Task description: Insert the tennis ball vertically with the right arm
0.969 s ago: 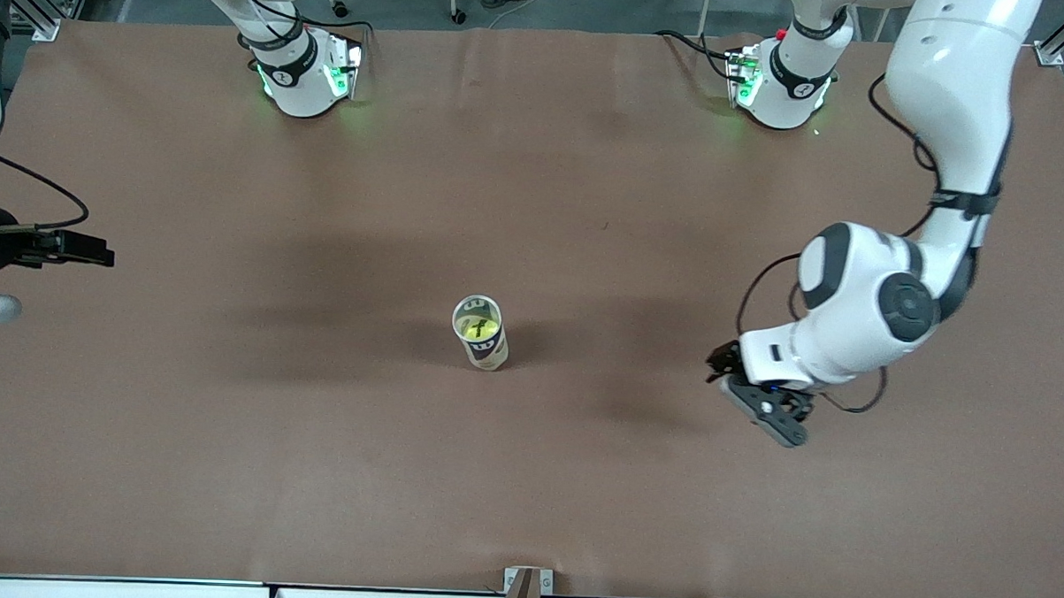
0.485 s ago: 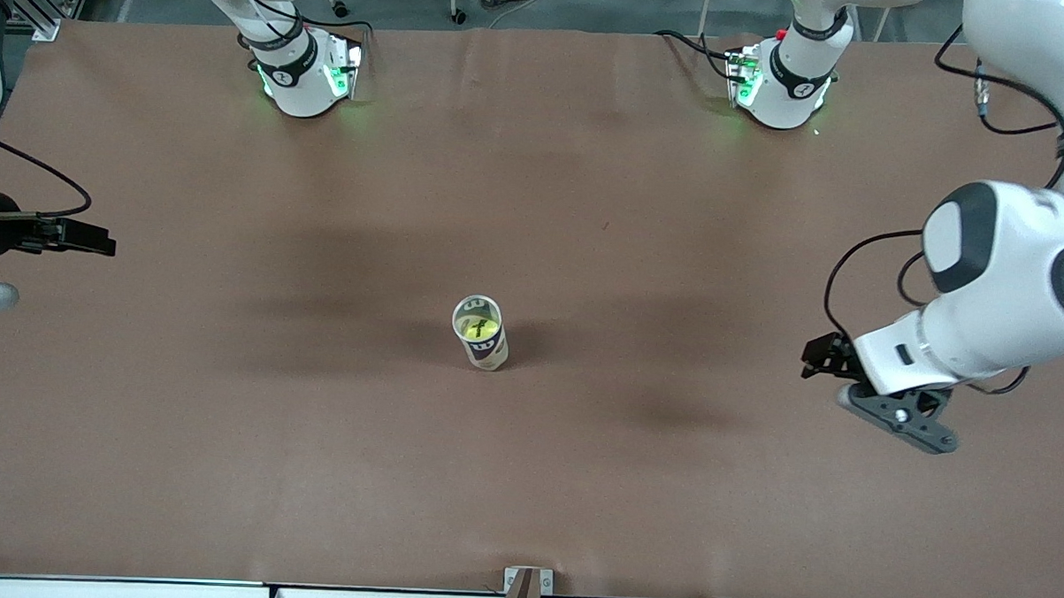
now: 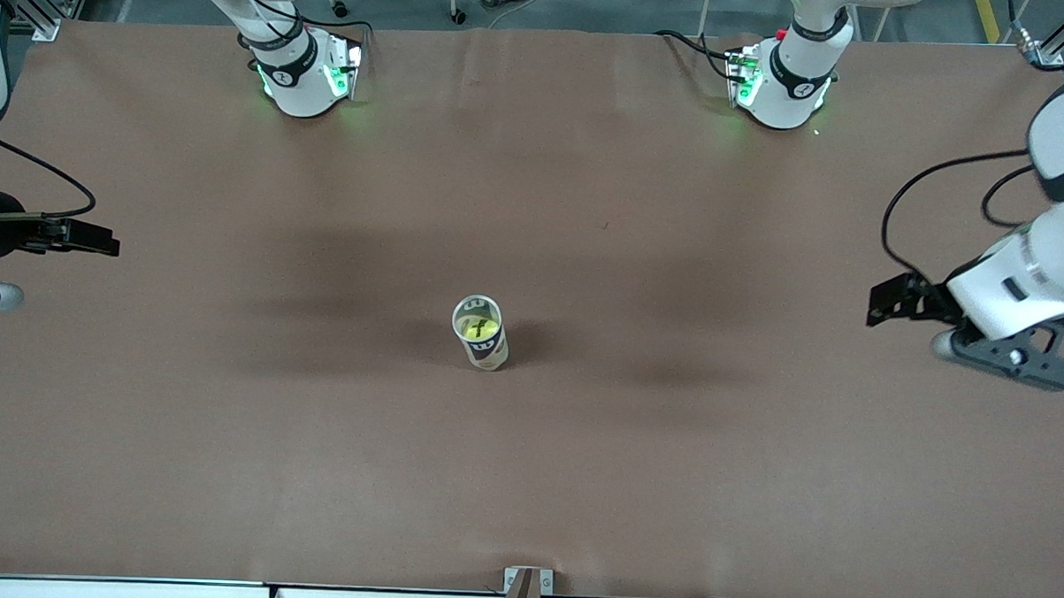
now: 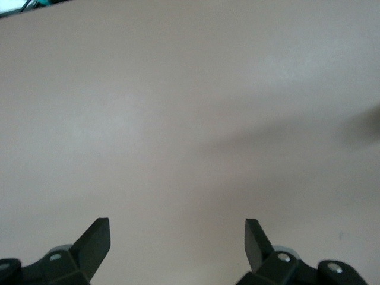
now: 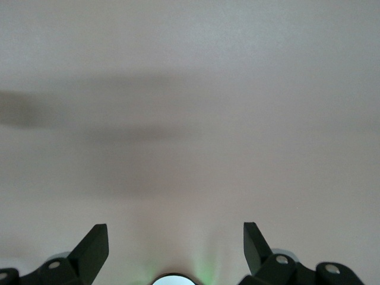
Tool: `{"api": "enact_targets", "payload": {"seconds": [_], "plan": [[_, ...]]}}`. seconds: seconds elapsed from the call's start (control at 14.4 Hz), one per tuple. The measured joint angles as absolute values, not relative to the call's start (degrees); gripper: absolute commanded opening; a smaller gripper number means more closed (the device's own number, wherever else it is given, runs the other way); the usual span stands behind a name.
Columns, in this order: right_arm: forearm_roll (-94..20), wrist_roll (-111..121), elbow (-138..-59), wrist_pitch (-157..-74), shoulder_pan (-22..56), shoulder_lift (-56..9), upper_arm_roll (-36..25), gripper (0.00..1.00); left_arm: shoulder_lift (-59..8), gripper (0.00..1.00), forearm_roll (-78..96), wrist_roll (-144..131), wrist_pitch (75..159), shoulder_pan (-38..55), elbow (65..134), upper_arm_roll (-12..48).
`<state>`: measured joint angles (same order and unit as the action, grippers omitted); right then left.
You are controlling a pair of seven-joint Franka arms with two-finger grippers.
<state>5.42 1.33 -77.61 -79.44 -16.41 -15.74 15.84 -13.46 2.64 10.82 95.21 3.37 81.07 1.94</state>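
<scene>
One can (image 3: 480, 333), one ball (image 3: 480, 329) inside, two arms.

brown table (image 3: 315, 433), cream can (image 3: 482, 337) with a dark band, yellow-green ball (image 3: 480, 327) inside it. white arms, black grippers, green glow on both bases

A brown sheet covered my bench (image 3: 526, 476), smooth and softly shadowed. Grey floor (image 3: 595, 5) showed along its top edge.
</scene>
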Motion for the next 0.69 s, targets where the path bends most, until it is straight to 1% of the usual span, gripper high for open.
{"api": "enact_targets", "payload": {"seconds": [0.07, 0.14, 0.28, 0.42, 0.55, 0.69], "plan": [[5.42, 1.22, -77.60, -79.43, -14.91, -15.72, 15.12, 1.00, -11.90, 1.00, 2.64, 10.82, 93.82, 3.02, 80.78, 1.63], [5.42, 0.87, -77.59, -79.43, -12.15, -15.67, 12.90, 1.00, -10.28, 1.00, 2.64, 10.82, 93.03, 2.33, 80.59, 1.42], [5.04, 0.65, -77.59, -79.41, -5.69, -15.58, 6.49, 1.00, -7.04, 1.00, 2.64, 10.82, 91.19, 1.09, 80.80, 1.16], [3.42, 0.69, -77.57, -79.37, -1.69, -15.45, 1.29, 1.00, -3.92, 1.00, 2.64, 10.56, 88.39, 0.78, 82.29, 0.90], [2.58, 1.57, -77.56, -79.23, -0.38, -15.16, -1.46, 1.00, -1.70, 1.00, 2.64, 8.76, 86.23, 0.74, 83.89, 0.84], [2.37, 1.97, -77.56, -78.69, -0.34, -14.82, -2.20, 1.00, 0.03, 1.00, 2.64, 7.82, 85.93, 0.74, 86.05, 0.85]]}}
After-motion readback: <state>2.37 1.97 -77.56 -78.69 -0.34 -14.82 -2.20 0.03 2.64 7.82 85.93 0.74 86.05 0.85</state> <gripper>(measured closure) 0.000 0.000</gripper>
